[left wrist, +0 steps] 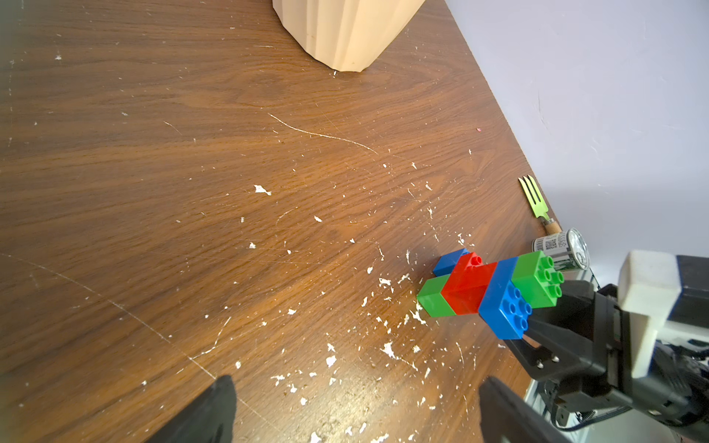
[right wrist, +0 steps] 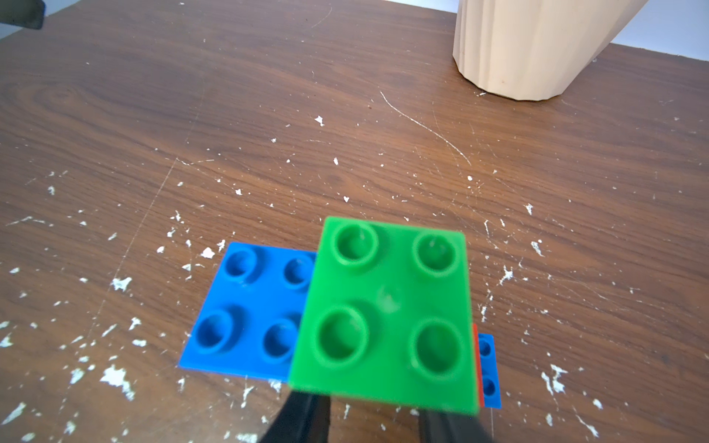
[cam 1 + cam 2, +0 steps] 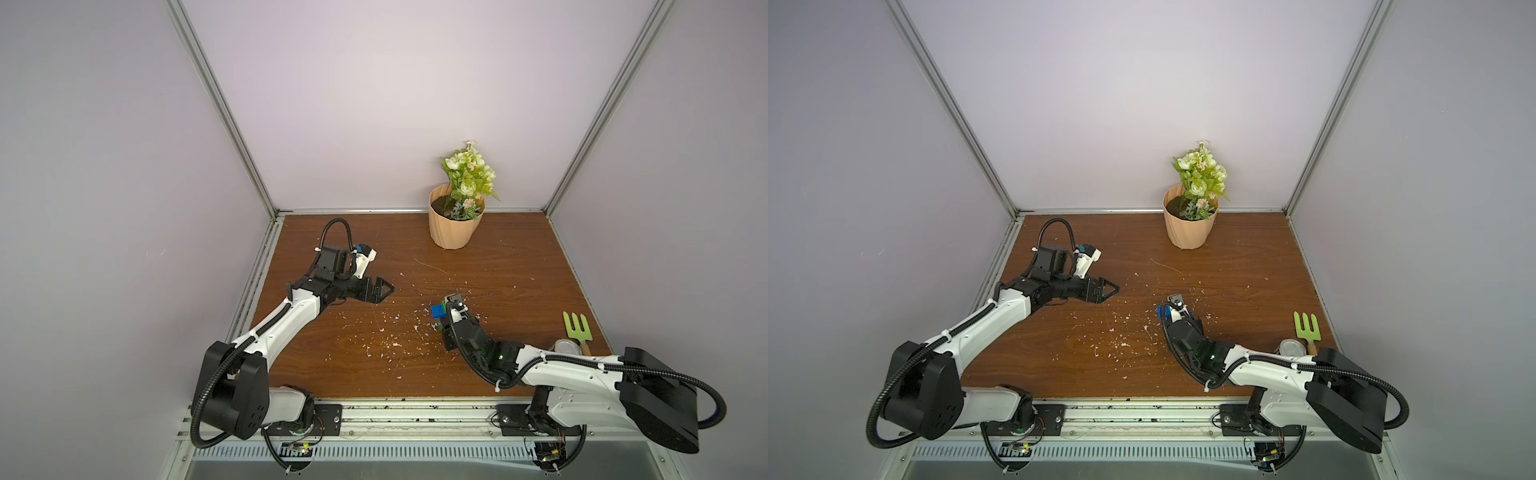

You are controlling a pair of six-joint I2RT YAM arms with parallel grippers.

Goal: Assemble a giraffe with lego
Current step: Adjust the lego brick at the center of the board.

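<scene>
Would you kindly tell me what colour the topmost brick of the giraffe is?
Green: the topmost brick shows best in the right wrist view.

Counts – 1 giraffe [image 1: 470, 285]: 2 green bricks [image 1: 537, 280], 2 blue bricks [image 1: 502, 303], red bricks [image 1: 466, 287] – number unclear. 1 flower pot [image 3: 455, 228], 1 garden fork [image 3: 575, 328], 1 can [image 3: 567, 347], 2 robot arms [image 3: 291, 316].

I get soft, even light, with a pale sheen on the brown wood-grain tabletop [image 1: 230, 115] between my left gripper's fingers; both top views bow at the edges; the green studded brick [image 2: 383, 314] looks blurred
</scene>
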